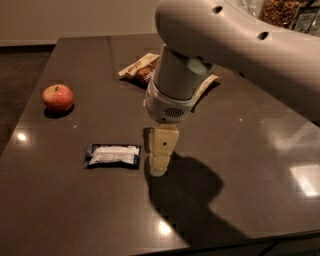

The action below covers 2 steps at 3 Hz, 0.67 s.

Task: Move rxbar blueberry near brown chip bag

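The rxbar blueberry (113, 155) lies flat on the dark table, a dark blue wrapper with a white label panel, left of centre. My gripper (160, 167) hangs from the white arm just to the right of the bar, low over the table and apart from the bar. The brown chip bag (144, 68) lies at the back of the table; the arm hides most of it, so only its left end and a tan strip on the right show.
A red apple (58, 97) sits near the table's left edge. The dark table (250, 165) ends at a front edge near the bottom of the view. Jars or packages (280, 12) stand at the back right.
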Motion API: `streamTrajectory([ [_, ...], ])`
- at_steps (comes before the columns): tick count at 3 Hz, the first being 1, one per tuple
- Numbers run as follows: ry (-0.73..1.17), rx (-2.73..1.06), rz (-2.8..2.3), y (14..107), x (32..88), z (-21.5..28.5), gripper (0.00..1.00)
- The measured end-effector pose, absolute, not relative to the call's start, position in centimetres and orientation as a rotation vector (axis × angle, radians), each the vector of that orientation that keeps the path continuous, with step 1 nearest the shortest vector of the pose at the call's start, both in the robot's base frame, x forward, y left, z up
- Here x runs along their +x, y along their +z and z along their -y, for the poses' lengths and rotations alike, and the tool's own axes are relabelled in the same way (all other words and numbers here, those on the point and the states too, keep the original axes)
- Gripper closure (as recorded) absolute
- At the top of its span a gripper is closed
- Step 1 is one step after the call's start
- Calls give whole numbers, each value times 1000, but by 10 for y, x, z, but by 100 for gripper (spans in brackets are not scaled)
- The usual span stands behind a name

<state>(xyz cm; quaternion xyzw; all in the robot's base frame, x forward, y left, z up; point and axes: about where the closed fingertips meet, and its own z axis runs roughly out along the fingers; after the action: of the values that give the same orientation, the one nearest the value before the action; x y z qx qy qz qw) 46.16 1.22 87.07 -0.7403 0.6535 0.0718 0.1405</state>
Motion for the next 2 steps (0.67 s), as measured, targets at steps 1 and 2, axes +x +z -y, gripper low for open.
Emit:
streamTrajectory([
  [1, 267, -2166, -1880, 858, 455, -37, 0],
  [2, 309, -2180, -1879, 850, 450, -61, 0],
])
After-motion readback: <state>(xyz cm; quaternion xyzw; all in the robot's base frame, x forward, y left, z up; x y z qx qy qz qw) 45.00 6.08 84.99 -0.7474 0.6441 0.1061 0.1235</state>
